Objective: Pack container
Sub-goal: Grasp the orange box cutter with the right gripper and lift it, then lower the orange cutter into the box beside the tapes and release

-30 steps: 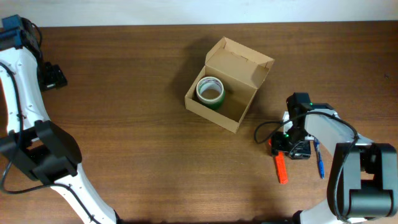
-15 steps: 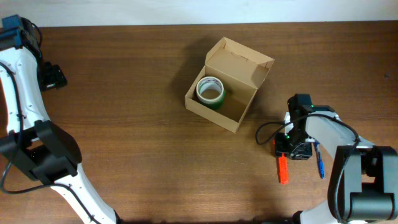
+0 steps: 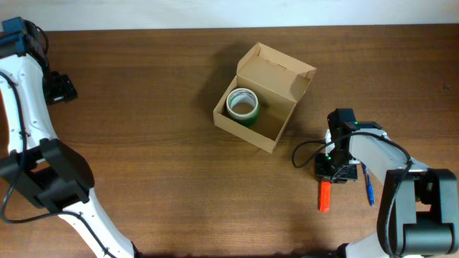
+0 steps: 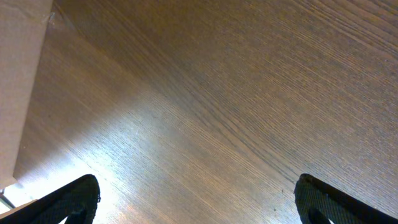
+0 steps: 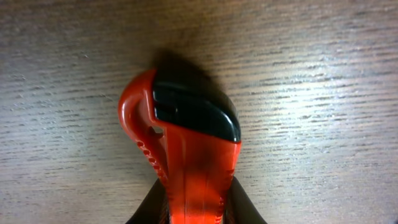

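Note:
The container [image 3: 244, 132], a tan cardboard box with its flap lid [image 3: 277, 71] standing open, sits at the table's middle. A green tape roll [image 3: 242, 105] lies inside it. To its lower right, my right gripper [image 3: 336, 170] is down at the table, shut on a red utility knife [image 3: 324, 196]. In the right wrist view the knife [image 5: 196, 155], with its black end pointing away, fills the gap of the gripper [image 5: 198, 208], and both black fingers [image 5: 151, 210] press its sides. My left gripper [image 3: 63, 87] is far off at the upper left, open [image 4: 196, 186] over bare wood.
A blue pen [image 3: 368, 185] lies on the table just right of the knife, under my right arm. A black cable loops left of the right gripper. A pale surface edge [image 4: 18, 93] shows at the left in the left wrist view.
My right gripper's fingers have closed in on the red knife, and the gripper has stayed in place over it. The left arm, the box and the tape roll have not moved.

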